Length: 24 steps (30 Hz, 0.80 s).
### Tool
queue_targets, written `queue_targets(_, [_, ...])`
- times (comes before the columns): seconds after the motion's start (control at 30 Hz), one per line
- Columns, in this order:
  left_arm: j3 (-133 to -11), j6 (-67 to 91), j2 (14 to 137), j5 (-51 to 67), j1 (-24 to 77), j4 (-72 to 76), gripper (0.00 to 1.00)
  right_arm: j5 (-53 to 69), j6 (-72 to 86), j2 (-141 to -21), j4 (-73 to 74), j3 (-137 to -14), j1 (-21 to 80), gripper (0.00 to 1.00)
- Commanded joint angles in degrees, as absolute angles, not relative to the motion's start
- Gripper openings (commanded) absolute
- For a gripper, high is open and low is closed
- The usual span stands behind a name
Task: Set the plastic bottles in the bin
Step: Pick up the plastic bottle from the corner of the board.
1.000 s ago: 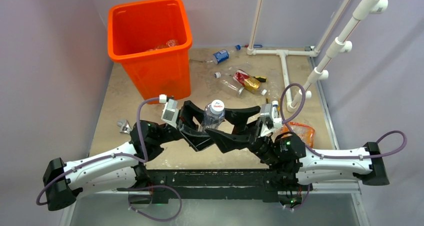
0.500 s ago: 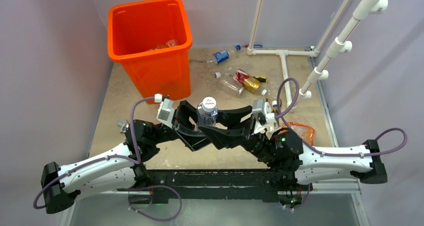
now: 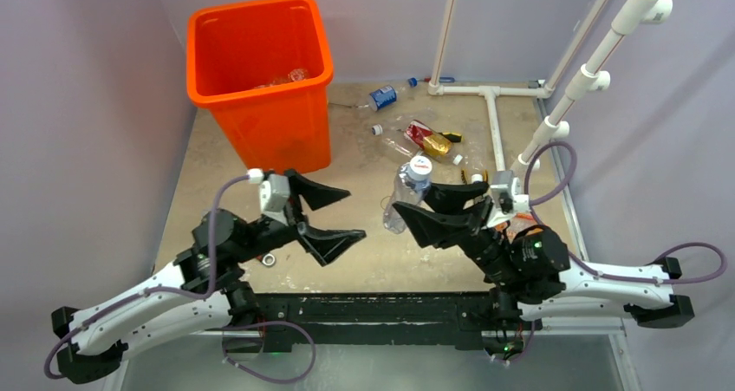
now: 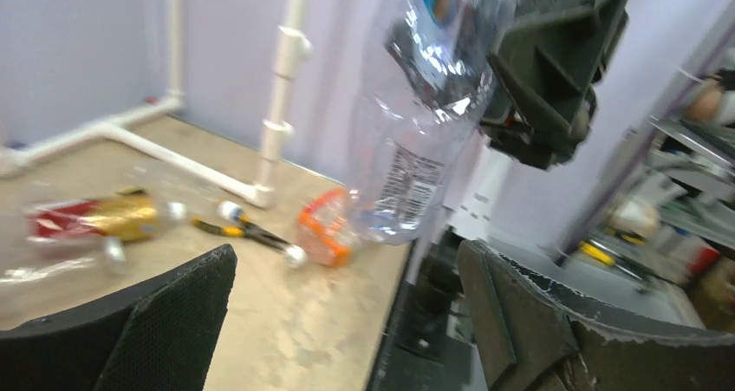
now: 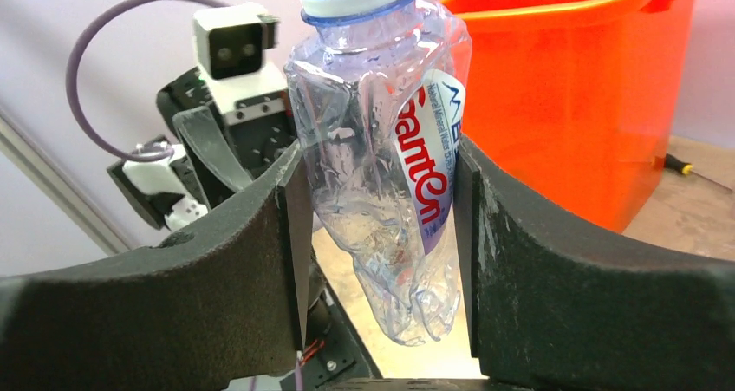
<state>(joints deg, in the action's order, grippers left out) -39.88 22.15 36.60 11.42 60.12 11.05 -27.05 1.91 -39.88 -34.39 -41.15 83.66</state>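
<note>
My right gripper [image 3: 418, 211] is shut on a crushed clear bottle [image 3: 406, 197] with a white cap and a red-lettered label, held upright above the table. In the right wrist view the bottle [image 5: 390, 166] sits squeezed between both pads. My left gripper [image 3: 334, 216] stands wide open and empty to the bottle's left, apart from it; its wrist view shows the bottle [image 4: 425, 105] hanging ahead. The orange bin [image 3: 276, 135] stands at the back left with bottles inside. More bottles lie at the back: a blue-labelled one [image 3: 381, 96], a clear one [image 3: 399, 145], a red-labelled one [image 3: 419, 132].
A white pipe frame [image 3: 495, 122] lies at the back right, with slanted pipes [image 3: 598, 70] rising above it. An orange-tinted bottle [image 4: 325, 231] and a yellow-black tool [image 4: 247, 232] lie near the right arm. A small metal part [image 3: 269, 258] sits by the left arm.
Both grippers held the bottle together. The left gripper has opened and pulled back to the left; the right gripper has carried the bottle to the right.
</note>
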Motion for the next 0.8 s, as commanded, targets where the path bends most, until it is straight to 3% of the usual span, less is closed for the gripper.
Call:
queue_targets(0.0, [-44.01, 14.55, 30.37, -2.66, 60.21, 5.22, 0.99, -29.85, 1.62, -35.91, -28.66, -37.88, 83.5, 0.22])
queue_targets(0.2, [-51.72, 12.66, 37.11, -5.0, 60.21, 9.92, 0.99, -26.57, 3.66, -40.98, -25.16, -37.16, 83.54, 0.21])
queue_targets(0.43, [-59.32, 14.77, 48.48, 2.82, 60.21, 10.51, 0.9, -23.69, 5.28, -43.97, -27.55, -36.39, 83.52, 0.19])
queue_targets(0.6, [-61.16, 14.81, 51.24, 5.88, 60.21, 7.16, 0.74, -23.59, 5.14, -43.88, -28.04, -36.33, 83.5, 0.18])
queue_targets(0.77, [-60.13, 15.79, 50.93, 9.06, 60.21, 5.92, 0.65, -24.8, 4.76, -43.33, -28.97, -35.95, 83.5, 0.17])
